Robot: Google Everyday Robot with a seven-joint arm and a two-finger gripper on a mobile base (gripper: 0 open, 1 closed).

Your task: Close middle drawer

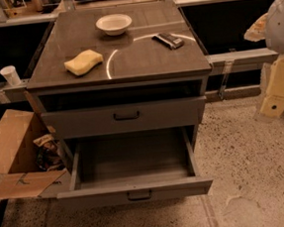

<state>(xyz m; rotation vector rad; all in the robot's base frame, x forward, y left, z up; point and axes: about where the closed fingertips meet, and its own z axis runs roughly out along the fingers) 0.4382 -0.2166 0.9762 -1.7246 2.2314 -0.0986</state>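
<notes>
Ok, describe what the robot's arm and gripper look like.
At the view's right edge, beside the cabinet, the arm shows a rounded white shell. Below it the gripper is blocky and pale cream-yellow, with a small dark round hole near its lower end. No cables are visible.

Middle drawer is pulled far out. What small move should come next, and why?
Probably bring the gripper, which sits at the picture's right edge beside the grey cabinet, left and down toward the low front panel of the pulled-out wide grey metal middle drawer. It is well clear of that drawer.
</notes>
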